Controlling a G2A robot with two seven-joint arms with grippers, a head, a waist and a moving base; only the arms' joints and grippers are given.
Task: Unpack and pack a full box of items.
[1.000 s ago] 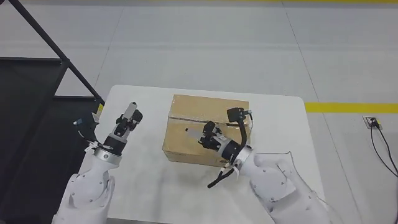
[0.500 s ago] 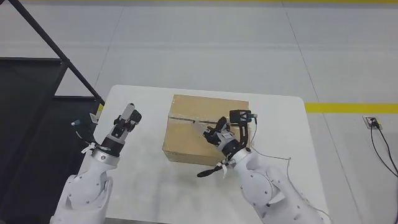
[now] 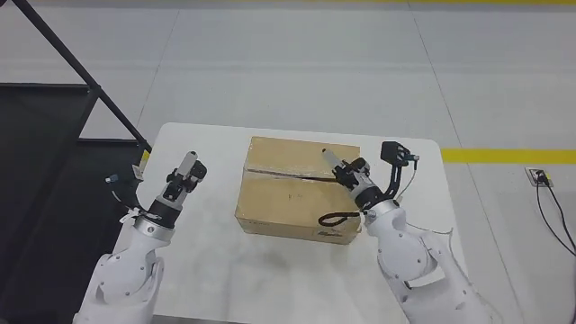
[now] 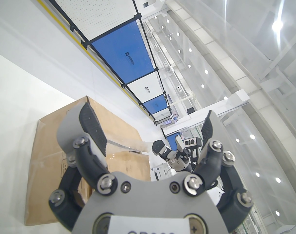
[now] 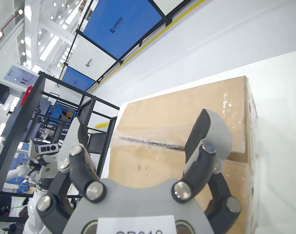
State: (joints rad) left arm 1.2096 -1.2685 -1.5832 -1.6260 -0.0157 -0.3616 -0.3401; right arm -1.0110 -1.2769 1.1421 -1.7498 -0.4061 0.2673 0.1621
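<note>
Your right gripper (image 5: 140,132) has its 2 jaws spread wide and empty. It hangs over the top of the brown cardboard box (image 3: 288,189), near the box's right end and above the seam where the 2 flaps meet. You cannot tell from these views whether a fingertip touches the cardboard.

Your left gripper (image 4: 148,127) is likewise released, its 2 ribbed black pads (image 4: 91,125) well apart and holding nothing. It stands off the box's left side, raised above the white table (image 3: 207,261), pointing upward and apart from the cardboard.

The box sits near the middle of the table with both flaps shut. Wrinkled clear tape (image 5: 225,103) runs along the centre seam and down over the ends, and a dark slit shows along part of that seam.

Beyond the table's left side you have a black metal frame (image 3: 54,45). A yellow floor line (image 3: 504,155) runs off to the right on the grey floor.
</note>
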